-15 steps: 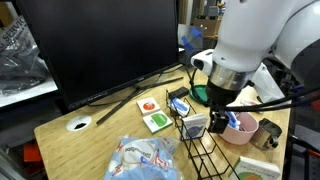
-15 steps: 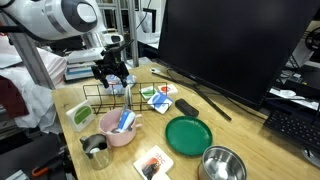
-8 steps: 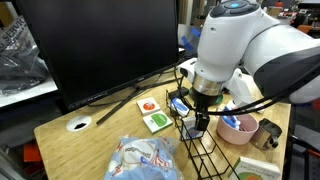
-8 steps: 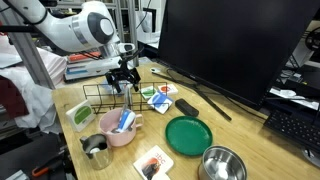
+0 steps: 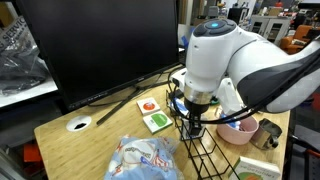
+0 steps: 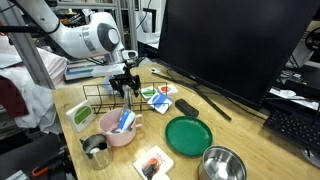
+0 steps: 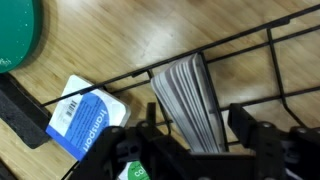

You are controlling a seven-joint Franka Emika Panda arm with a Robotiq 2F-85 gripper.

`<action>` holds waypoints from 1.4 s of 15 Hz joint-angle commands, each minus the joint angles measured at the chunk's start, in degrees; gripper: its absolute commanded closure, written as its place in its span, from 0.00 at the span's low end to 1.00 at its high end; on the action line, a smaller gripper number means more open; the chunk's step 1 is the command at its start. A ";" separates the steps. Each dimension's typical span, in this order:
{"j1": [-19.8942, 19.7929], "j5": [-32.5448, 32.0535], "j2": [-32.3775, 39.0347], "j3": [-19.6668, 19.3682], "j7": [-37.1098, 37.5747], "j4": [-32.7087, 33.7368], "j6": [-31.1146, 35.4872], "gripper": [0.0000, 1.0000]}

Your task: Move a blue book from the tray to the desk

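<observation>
The tray is a black wire rack, seen in both exterior views (image 5: 207,152) (image 6: 94,97), and its wires cross the wrist view (image 7: 240,40). It stands on the light-wood desk (image 5: 90,140) (image 6: 190,160). A book stands upright in the rack. The wrist view shows only its grey page edges (image 7: 185,100), not its cover colour. My gripper (image 7: 197,130) is low over the rack (image 5: 193,118) (image 6: 124,88). Its jaws stand open, one on each side of the book, with a small gap at the right finger.
A blue booklet (image 7: 85,120) leans inside the rack's end, and small cards (image 5: 152,112) lie on the desk beside the rack. A large monitor (image 5: 100,45) stands behind. Also here are a green plate (image 6: 187,133), pink bowl (image 6: 118,128), metal bowl (image 6: 222,163), metal cup (image 6: 95,150), plastic bag (image 5: 145,158) and cable hole (image 5: 78,124).
The arm has swung along the rack towards the monitor end, and the gripper has come down over the upright book.
</observation>
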 commanded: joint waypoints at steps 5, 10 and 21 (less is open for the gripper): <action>0.92 3.00 -0.44 -1.01 -1.24 1.83 -1.18 0.84; 0.78 7.07 -1.76 -0.68 -2.04 1.95 -5.45 0.96; -0.27 11.41 -12.97 0.78 -3.23 1.91 -9.10 0.96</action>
